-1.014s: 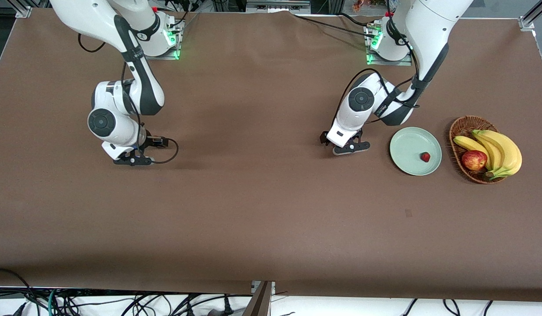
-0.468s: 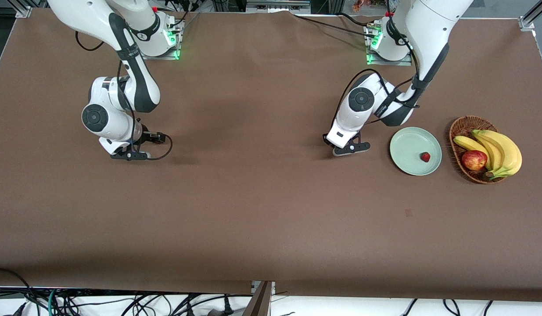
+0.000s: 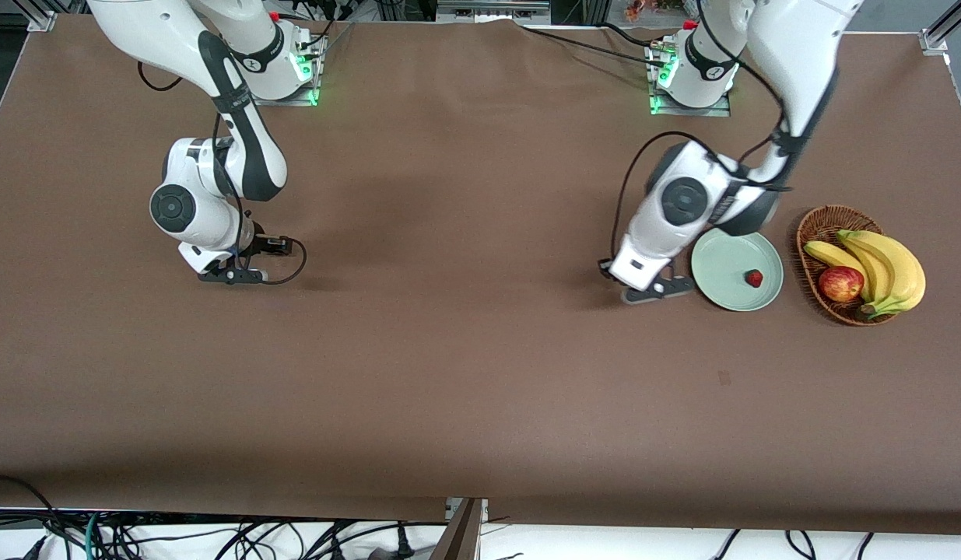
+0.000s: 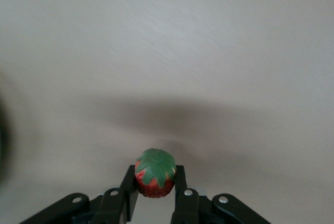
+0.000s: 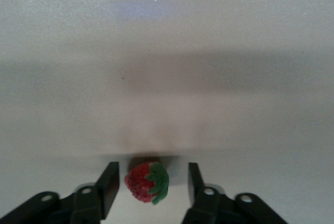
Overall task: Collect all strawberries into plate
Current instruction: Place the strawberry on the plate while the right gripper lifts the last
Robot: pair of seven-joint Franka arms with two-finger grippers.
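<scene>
Even overhead light; soft shadows under arms; wrist views washed-out.

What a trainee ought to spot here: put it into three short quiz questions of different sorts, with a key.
1. True or false: the left claw is shut on a strawberry.
2. How many berries lie on the plate? A none, B one, C three.
3. Fill in: the second strawberry, between the open fingers of the right claw, lies on the ____.
Key: 1 true. 2 B, a lone berry. 3 table.
</scene>
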